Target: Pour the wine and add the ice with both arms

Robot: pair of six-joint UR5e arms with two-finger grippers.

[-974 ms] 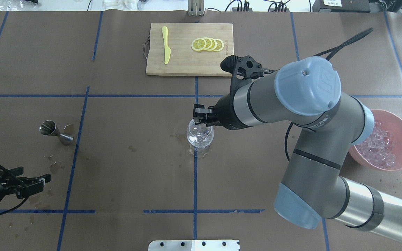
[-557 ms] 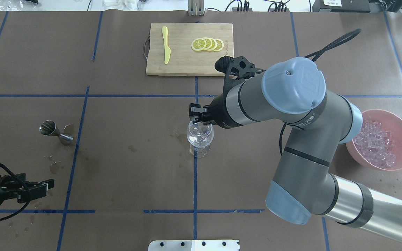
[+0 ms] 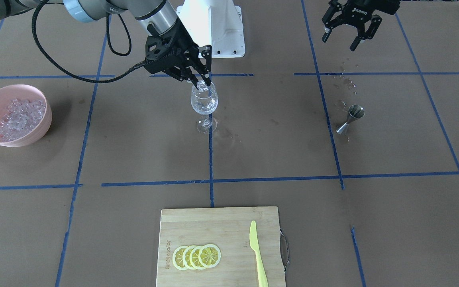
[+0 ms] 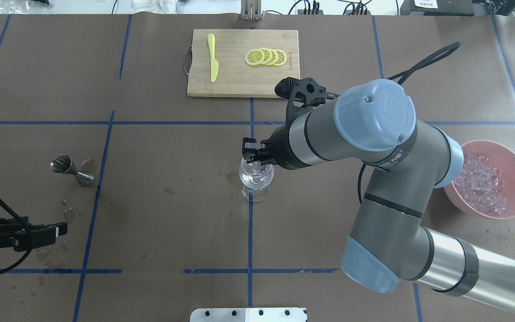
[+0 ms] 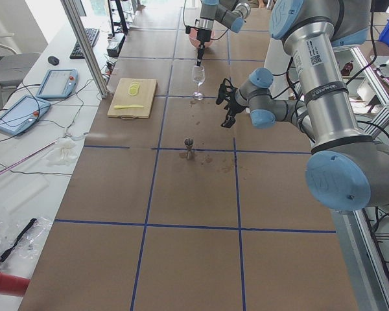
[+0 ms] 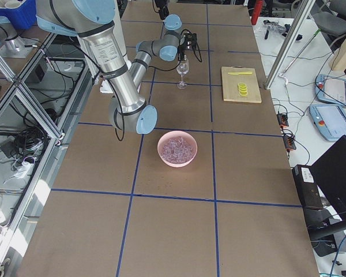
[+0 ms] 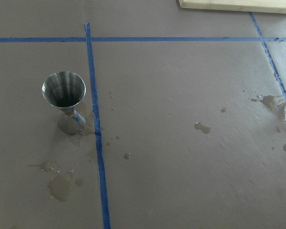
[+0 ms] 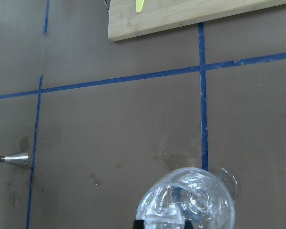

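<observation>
One ice cube (image 3: 202, 85) is pinched by the right tool (image 3: 202, 83), tipped over the glass (image 3: 204, 104); left tool (image 3: 338, 44) hangs open, far from it.

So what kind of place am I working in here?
Most likely a robotics lab test cell, not a real bar: the table has a smooth brown top with a blue tape grid, teach pendants lie on a side bench, and aluminium framing stands beside it.
</observation>
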